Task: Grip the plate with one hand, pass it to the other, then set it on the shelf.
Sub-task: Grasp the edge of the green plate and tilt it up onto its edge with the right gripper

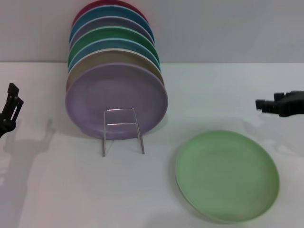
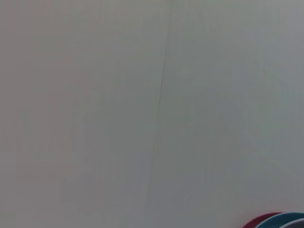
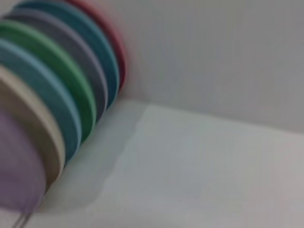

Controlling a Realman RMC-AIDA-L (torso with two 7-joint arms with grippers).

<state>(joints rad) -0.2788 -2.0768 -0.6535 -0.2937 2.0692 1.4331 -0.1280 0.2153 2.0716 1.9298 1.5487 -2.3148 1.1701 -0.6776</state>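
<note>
White table [image 1: 71, 190], grey wall behind. Plate [image 1: 227, 176] flat near front right corner — shelf [image 1: 122, 130] left of it. Left gripper [image 1: 9, 111] at left edge, right gripper [image 1: 280, 104] at right edge — finger state unclear.

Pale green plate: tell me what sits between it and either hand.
Nothing visible towards the right hand; the rack towards the left. The plate lies flat on the table; the right hand is low, beyond its far side to the right, and the left hand is left of the rack.

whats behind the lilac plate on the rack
Behind the lilac plate stands a row of upright plates, only their top rims showing: beige, blue, green, grey-lilac, teal, red. Their faces are covered. The rack shows only its front loop; the rest is hidden.
</note>
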